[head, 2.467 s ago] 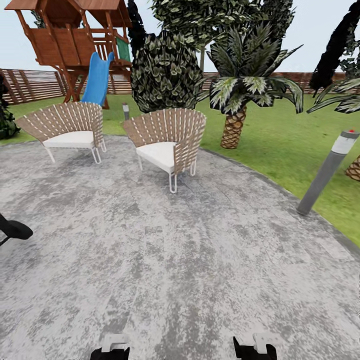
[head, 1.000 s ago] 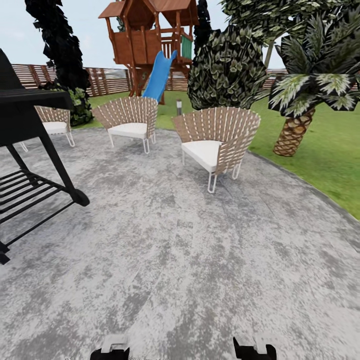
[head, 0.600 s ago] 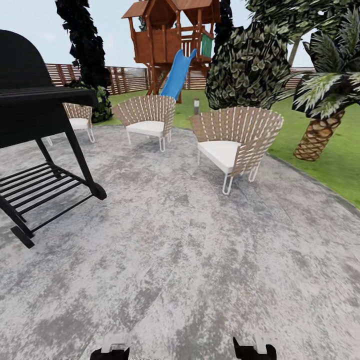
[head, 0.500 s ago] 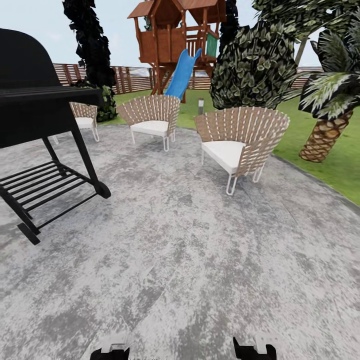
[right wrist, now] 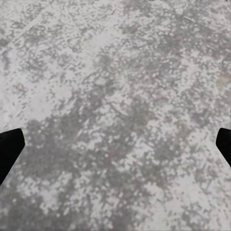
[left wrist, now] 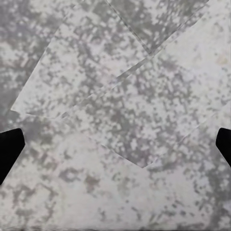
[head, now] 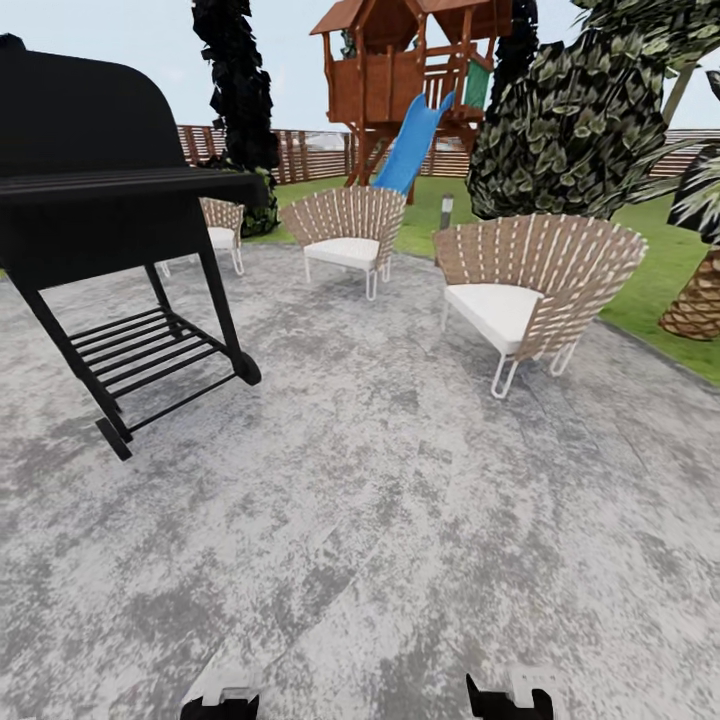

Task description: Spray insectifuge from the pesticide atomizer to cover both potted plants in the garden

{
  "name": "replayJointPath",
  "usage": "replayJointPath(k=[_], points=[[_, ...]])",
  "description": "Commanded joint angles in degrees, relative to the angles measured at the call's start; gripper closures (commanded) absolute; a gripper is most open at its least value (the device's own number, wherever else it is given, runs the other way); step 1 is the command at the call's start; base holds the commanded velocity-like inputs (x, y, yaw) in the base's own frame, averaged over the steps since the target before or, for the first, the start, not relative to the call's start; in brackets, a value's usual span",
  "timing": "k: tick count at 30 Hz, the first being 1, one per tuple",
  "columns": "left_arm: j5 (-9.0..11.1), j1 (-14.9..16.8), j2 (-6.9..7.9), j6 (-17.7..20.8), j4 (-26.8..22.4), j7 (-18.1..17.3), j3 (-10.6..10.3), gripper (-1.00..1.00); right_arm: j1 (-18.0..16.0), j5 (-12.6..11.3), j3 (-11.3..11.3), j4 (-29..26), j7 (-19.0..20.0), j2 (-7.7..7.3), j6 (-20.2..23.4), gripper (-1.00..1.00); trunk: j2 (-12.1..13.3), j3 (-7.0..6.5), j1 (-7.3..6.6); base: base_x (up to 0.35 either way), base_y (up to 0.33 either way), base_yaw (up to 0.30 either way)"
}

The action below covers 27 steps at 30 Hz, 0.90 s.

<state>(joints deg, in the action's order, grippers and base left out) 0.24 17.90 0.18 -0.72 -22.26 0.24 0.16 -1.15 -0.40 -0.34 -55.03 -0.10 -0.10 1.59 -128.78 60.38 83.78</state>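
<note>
Left tool (left wrist: 115, 144) spread wide, over patio (left wrist: 120, 96)

surface: patio (head: 380, 520) (mottled grey) | on it: grill (head: 110, 240), three chairs (head: 535, 290)

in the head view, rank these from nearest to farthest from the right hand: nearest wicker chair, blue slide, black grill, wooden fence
1. Nearest wicker chair, ahead and to the right of the right hand.
2. Black grill, far left.
3. Blue slide, beyond the chairs.
4. Wooden fence, at the back.
</note>
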Motion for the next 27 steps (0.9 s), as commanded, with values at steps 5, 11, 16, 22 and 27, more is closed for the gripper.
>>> replayJointPath(k=[5, 11, 16, 22, 27], points=[[0.02, 0.03, -0.01, -0.08, 0.02, 0.03, 0.01, -1.00, 0.00, -0.04, -0.01, -0.08, 0.00, 0.01, 0.17, -1.00, -0.02, 0.18, -0.01, 0.000, 0.000, 0.262], [0.02, 0.03, -0.01, -0.08, 0.02, 0.03, 0.01, -1.00, 0.00, -0.04, -0.01, -0.08, 0.00, 0.00, 0.17, -1.00, -0.02, 0.33, -0.01, 0.000, 0.000, 0.262], [0.02, 0.03, -0.01, -0.08, 0.02, 0.03, 0.02, -1.00, 0.00, -0.04, -0.01, -0.08, 0.01, 0.00, 0.17, -1.00, -0.02, 0.46, -0.01, 0.000, 0.000, 0.262], [0.02, 0.03, -0.01, -0.08, 0.02, 0.03, 0.08, -1.00, 0.00, -0.04, -0.01, -0.08, -0.02, 0.01, 0.17, -1.00, -0.02, 0.62, -0.01, 0.000, 0.000, 0.262], [0.09, 0.03, 0.05, -0.08, 0.02, 0.03, 0.10, -1.00, 0.00, -0.04, -0.01, -0.08, -0.01, 0.00, 0.17, -1.00, -0.02, 0.75, -0.01, 0.050, 0.000, 0.262]])
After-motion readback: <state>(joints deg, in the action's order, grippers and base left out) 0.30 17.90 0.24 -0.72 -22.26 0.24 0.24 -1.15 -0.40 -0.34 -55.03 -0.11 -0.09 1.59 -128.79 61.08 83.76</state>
